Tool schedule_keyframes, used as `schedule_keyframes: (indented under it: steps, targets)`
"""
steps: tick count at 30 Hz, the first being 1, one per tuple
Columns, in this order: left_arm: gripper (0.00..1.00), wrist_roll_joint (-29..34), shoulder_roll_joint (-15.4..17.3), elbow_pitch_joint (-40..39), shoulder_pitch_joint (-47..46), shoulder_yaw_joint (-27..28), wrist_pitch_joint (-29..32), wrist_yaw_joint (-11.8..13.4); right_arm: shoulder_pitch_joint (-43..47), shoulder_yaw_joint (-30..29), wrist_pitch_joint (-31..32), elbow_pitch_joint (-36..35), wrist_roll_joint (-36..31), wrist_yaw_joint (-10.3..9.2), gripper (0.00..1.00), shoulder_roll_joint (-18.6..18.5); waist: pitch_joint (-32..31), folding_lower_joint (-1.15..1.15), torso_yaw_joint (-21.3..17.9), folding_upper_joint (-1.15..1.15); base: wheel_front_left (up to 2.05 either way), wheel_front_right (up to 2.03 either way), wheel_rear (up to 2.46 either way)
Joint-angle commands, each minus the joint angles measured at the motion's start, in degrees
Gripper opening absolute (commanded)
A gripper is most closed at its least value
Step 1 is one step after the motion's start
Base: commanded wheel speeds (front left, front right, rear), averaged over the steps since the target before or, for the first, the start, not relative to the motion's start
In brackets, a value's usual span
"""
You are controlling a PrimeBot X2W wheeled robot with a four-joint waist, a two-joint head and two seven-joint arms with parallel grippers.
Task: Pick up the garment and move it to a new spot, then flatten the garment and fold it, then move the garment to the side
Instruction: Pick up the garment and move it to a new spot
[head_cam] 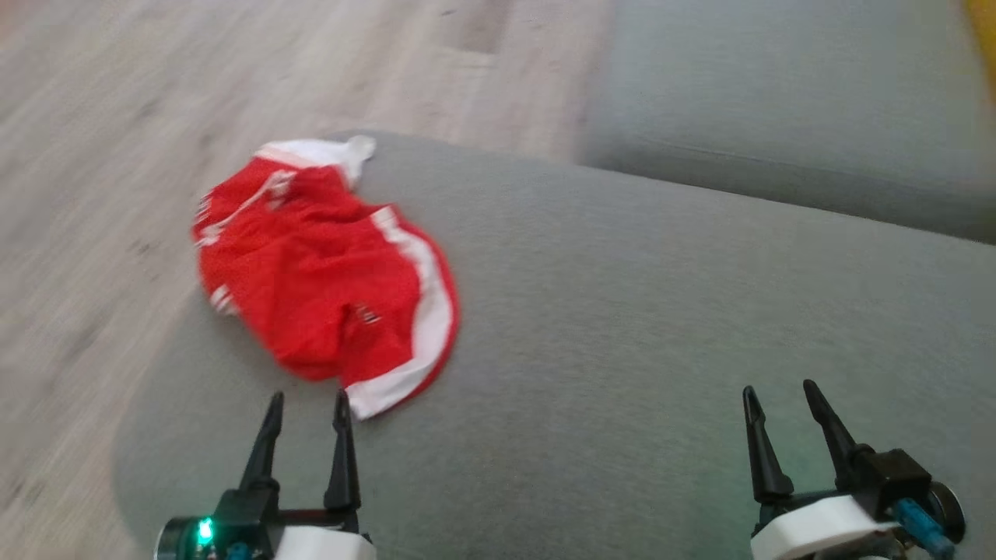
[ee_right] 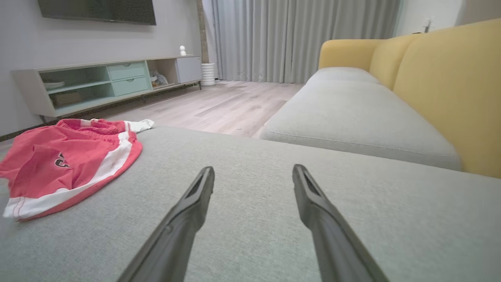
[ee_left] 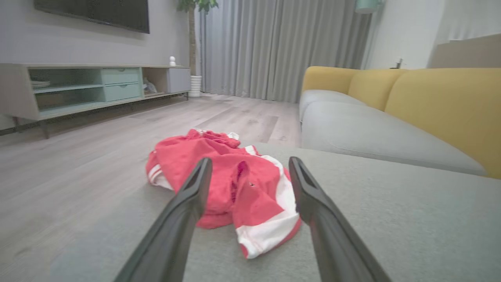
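Head view is motion-blurred; the wrist views are sharp.

Nearest: left gripper (head_cam: 309, 398) at lower left, its 2 dark fingers spread apart with nothing between them. It sits low over the grey cushion (head_cam: 622, 311). Right gripper (head_cam: 779, 389) at lower right is likewise spread and empty, over bare grey fabric and well apart from the left one.

Just beyond the left gripper: the garment (head_cam: 311, 288), red shorts with white side stripes and a white hem. It lies crumpled on the cushion's left part, and its left side reaches the cushion's rounded edge. The white hem corner lies just beside the left gripper's inner fingertip; I cannot tell whether they touch. In the left wrist view the garment is seen between and past the 2 fingers, with a small dark logo on the red cloth. In the right wrist view it lies far off to that view's left, well apart from the right gripper.

Further out: pale wood-look floor (head_cam: 117, 117) left of the cushion, and a grey sofa seat (head_cam: 778, 117) beyond it to the right, with a yellow backrest (ee_right: 450, 78).

Farthest: low TV cabinet (ee_left: 78, 86) with pale green drawers, dark screen (ee_left: 98, 13) above it, white plant pot (ee_left: 194, 85) and grey curtain (ee_left: 274, 47).
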Motion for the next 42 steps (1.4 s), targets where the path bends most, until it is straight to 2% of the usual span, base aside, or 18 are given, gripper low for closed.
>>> schedule_keyframes:
  steps: [1,5,12,14,18,21,25,26,31,37,42]
  targets:
    - [1.0,0.0,0.1,-2.2,-2.8,2.3,-0.5,0.3,-3.1,1.2,-0.7,-2.0,-0.2,0.44,1.0,-0.7,1.5,-0.01,6.1,0.0,0.0,0.0,0.0]
    - [1.0,-0.1,0.1,-3.8,-2.7,3.7,-0.5,1.1,-5.1,1.6,-0.7,-1.5,-1.5,0.44,1.0,-0.7,3.4,-0.01,10.4,0.0,0.0,0.0,0.0]
    - [1.0,0.1,0.1,-8.0,-2.7,5.7,-0.5,3.2,-7.5,2.4,-0.7,-0.2,-2.9,0.44,1.0,-0.7,5.3,-0.01,11.9,0.0,0.0,0.0,0.0]
    - [1.0,1.2,0.1,-10.1,-3.4,5.8,-0.5,3.1,-7.5,2.0,-0.7,-0.2,-3.5,0.44,1.0,-0.7,5.8,-0.01,12.2,0.0,0.0,0.0,0.0]
    - [1.0,3.8,0.6,-12.9,-8.1,5.6,-0.5,0.5,-7.0,-0.5,-0.7,-0.3,-5.5,0.44,1.0,-0.7,7.0,-0.01,13.0,0.0,0.0,0.0,0.0]
    - [1.0,5.0,2.6,-11.9,-15.3,5.4,-0.5,-2.4,-6.9,-3.0,-0.7,-1.5,-7.9,0.44,1.0,-0.7,9.8,-0.01,13.4,0.0,0.0,0.0,0.0]
    - [1.0,5.9,5.9,-4.5,-29.3,5.3,1.6,-5.6,-7.7,-5.1,-0.7,-3.2,-11.6,0.44,1.0,-1.0,13.8,-0.01,12.2,0.0,0.0,0.0,0.0]
    - [1.0,5.9,5.9,-4.5,-29.3,5.3,1.6,-5.6,-7.7,-5.1,-0.7,-3.2,-11.6,0.44,1.0,-1.0,13.8,-0.01,12.2,0.0,0.0,0.0,0.0]
    - [1.0,4.3,7.8,8.8,-46.3,6.5,13.5,-7.9,-9.6,-6.0,-0.7,-4.6,-13.3,0.44,1.0,-3.4,18.3,-0.01,8.9,0.0,0.0,0.0,0.0]
    - [1.0,3.9,11.3,26.8,-59.8,6.2,29.4,-9.6,-11.1,-5.7,-0.7,-5.7,-13.6,0.44,1.0,-6.2,22.9,-0.01,4.4,0.0,0.0,0.0,0.0]
    - [1.0,4.0,14.3,37.9,-65.8,6.5,35.9,-9.5,-11.7,-5.3,-0.7,-6.5,-13.5,0.44,1.0,-7.6,26.0,-0.01,1.1,0.0,0.0,0.0,0.0]
